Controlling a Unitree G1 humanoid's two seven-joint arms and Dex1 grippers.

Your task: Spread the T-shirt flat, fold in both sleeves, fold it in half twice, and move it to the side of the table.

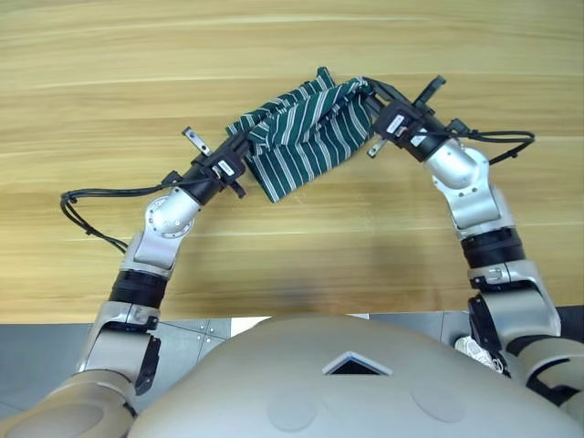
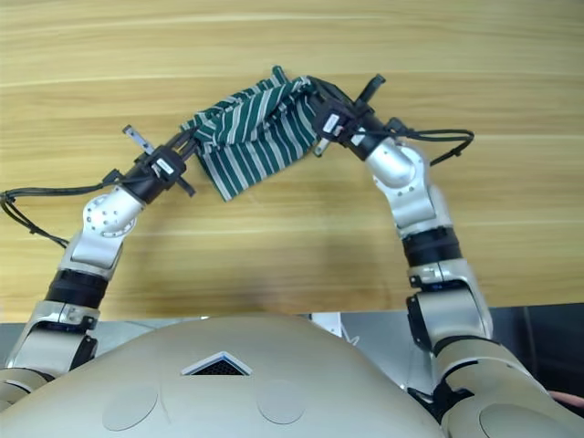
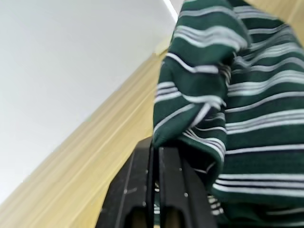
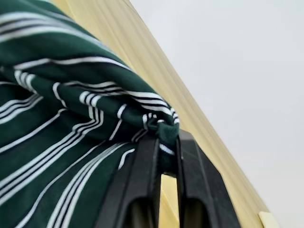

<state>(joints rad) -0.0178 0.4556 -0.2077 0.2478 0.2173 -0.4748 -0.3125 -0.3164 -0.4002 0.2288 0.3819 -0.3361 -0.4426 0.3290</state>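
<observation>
left gripper [image 1: 243, 149] and right gripper [image 1: 367, 89] each pinch the bunched striped t-shirt [image 1: 306, 137], seemingly lifted over the table [image 1: 274, 55], well off its near edge. pulling it wide may slip a thin pinch, dropping a corner.

Landmark: light wooden table [image 1: 292, 55].

Past the table's near edge I see grey tiled floor [image 1: 196, 328]. On that floor, just beside the near edge, lies a small white rectangular patch [image 1: 248, 322]; I cannot tell what it is. Toward the table's right end, along the same edge, I note a white crumpled object [image 1: 476, 349], unidentified. Beyond the table's far edge stands a plain whitish wall [image 4: 237, 61].
</observation>
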